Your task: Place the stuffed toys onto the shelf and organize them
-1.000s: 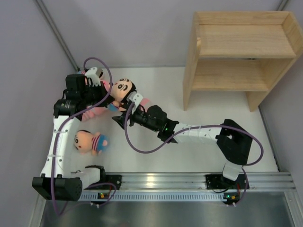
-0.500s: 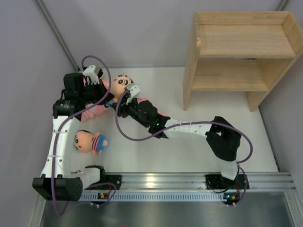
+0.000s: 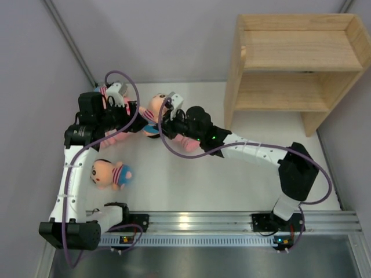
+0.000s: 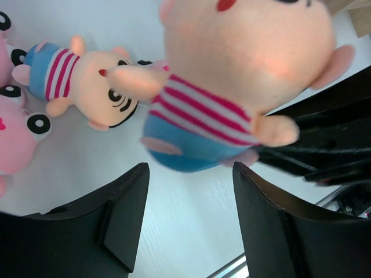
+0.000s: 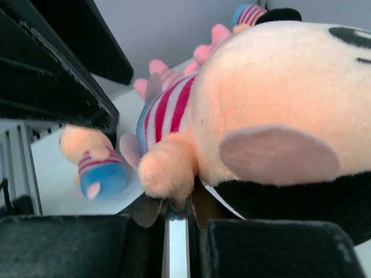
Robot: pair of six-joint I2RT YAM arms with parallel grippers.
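Starting with the big stuff: the shelf (image 3: pixel 290 52) is parked at the far right, and no toy can be seen on either tier, so nearly the whole job is judged to be ahead. The left arm (image 3: pixel 66 174) and the right arm (image 3: pixel 255 153) are both stretched toward the far left of the table (image 3: pixel 232 179), well apart from the shelf. A heap of stuffed toys (image 3: pixel 116 136) is bunched at the far left under the left arm, and a lone toy (image 3: pixel 110 174) is seen lying by itself at the near left.

One more, the lifted toy (image 3: pixel 156 107), peach-faced with a striped shirt and blue bottom, is held between the two claws, off the table by the look of it. The left gripper (image 4: pixel 188 191) is spread wide, and no contact with the toy's blue bottom is seen. The right gripper (image 5: pixel 177 217) is clenched, and only one stubby limb of the lifted toy seems to be pinched.

That's where trouble is expected. With just a small soft limb caught, the heavy head could be swung about on the long haul to the far right, and the toy could be slipped out and dropped short of the shelf. It could also be snagged on the left fingers (image 4: pixel 124 220) if it's dragged sideways.
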